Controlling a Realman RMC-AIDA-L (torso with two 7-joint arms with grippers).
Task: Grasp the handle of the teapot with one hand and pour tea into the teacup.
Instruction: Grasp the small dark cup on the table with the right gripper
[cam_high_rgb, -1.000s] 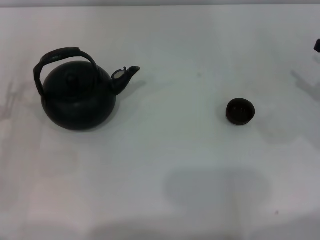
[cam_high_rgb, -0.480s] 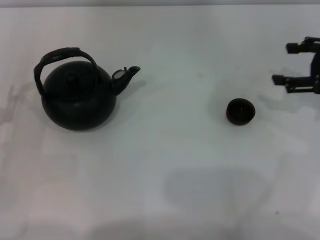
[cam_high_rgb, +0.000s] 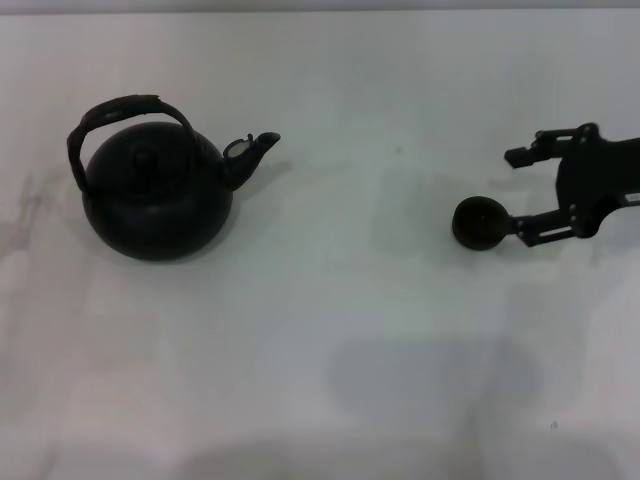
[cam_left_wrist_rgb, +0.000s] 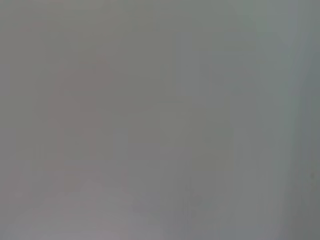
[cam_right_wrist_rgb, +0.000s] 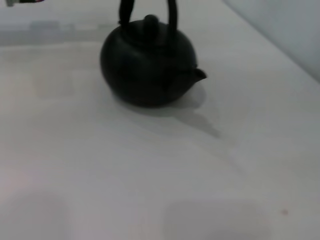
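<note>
The black round-bellied teapot (cam_high_rgb: 158, 195) stands at the left of the white table, its spout (cam_high_rgb: 255, 148) pointing right toward the cup. Its arched handle (cam_high_rgb: 125, 108) rises over the knobbed lid. The small dark teacup (cam_high_rgb: 478, 222) sits at the right. My right gripper (cam_high_rgb: 517, 193) reaches in from the right edge and is open; its nearer finger (cam_high_rgb: 530, 230) lies right beside the cup, and nothing is between the fingers. The right wrist view shows the teapot (cam_right_wrist_rgb: 147, 65) and the foot of the handle (cam_right_wrist_rgb: 171, 11), but not the cup. My left gripper is out of view.
The white table (cam_high_rgb: 350, 330) stretches between teapot and cup with only a faint shadow near the front. The left wrist view shows only a blank grey surface.
My right gripper has come in from the right edge and moved left and down, ending beside the teacup. Teapot and cup have not moved.
</note>
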